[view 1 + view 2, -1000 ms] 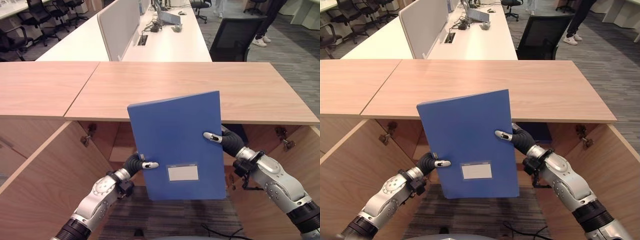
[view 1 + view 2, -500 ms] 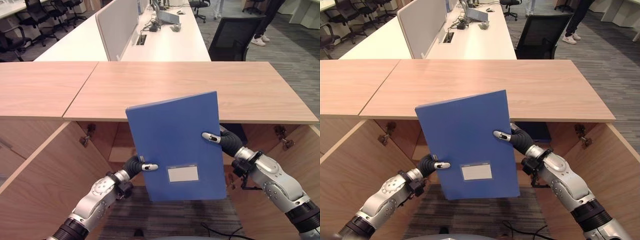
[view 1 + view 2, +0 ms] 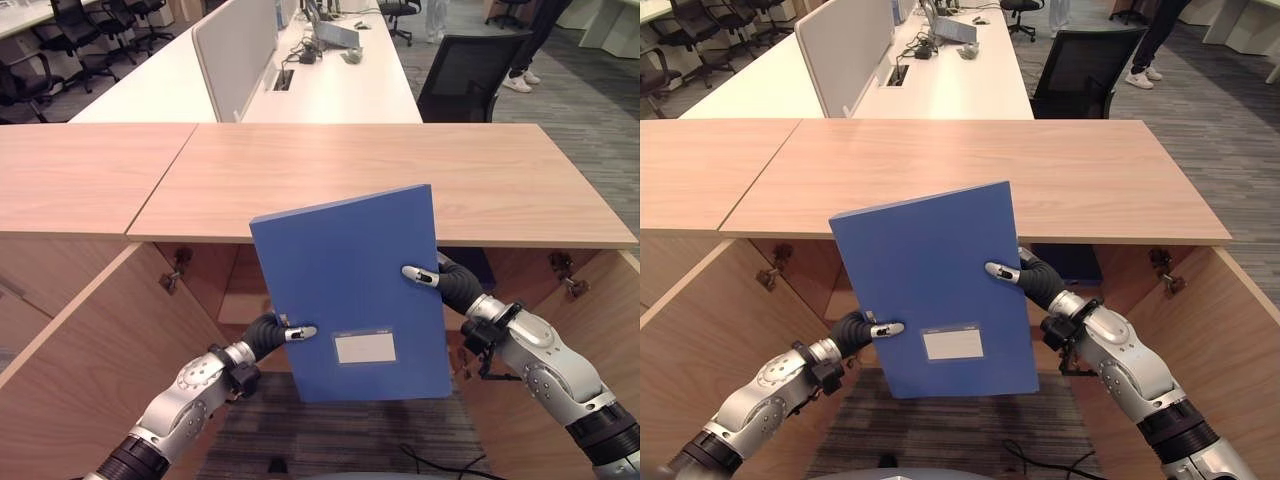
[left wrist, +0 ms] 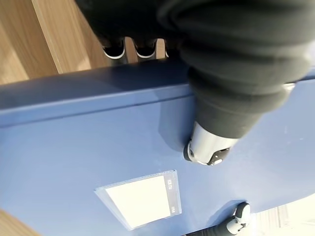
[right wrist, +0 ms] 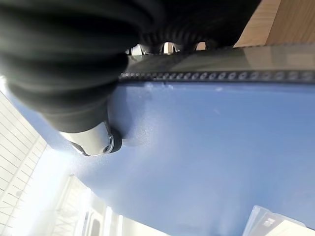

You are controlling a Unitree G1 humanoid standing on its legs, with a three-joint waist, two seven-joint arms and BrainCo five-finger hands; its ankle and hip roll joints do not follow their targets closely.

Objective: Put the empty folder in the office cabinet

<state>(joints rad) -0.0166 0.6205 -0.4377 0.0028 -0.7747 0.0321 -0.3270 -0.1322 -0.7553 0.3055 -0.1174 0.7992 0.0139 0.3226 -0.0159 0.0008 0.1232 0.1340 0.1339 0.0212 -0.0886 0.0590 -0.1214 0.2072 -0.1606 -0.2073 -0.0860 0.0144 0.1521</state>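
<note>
Folder (image 3: 350, 295) is up in front of me, blue, held nearly upright with a slight lean, in front of the open cabinet (image 3: 90, 350) below the wooden top (image 3: 380, 170). Compared with a second ago it has barely shifted: its top corner has drifted a touch left and my left arm has dropped slightly. I see my left hand (image 3: 285, 331) pinching the lower left edge, thumb on the front face, fingers curled behind. My right hand (image 3: 432, 278) clamps the right edge the same way. Most of both hands' fingers are hidden behind the folder; I catch only their tips in the wrist views. I can't make out the cabinet's interior behind the folder. A white label pocket (image 3: 365, 347) sits low on the front.
</note>
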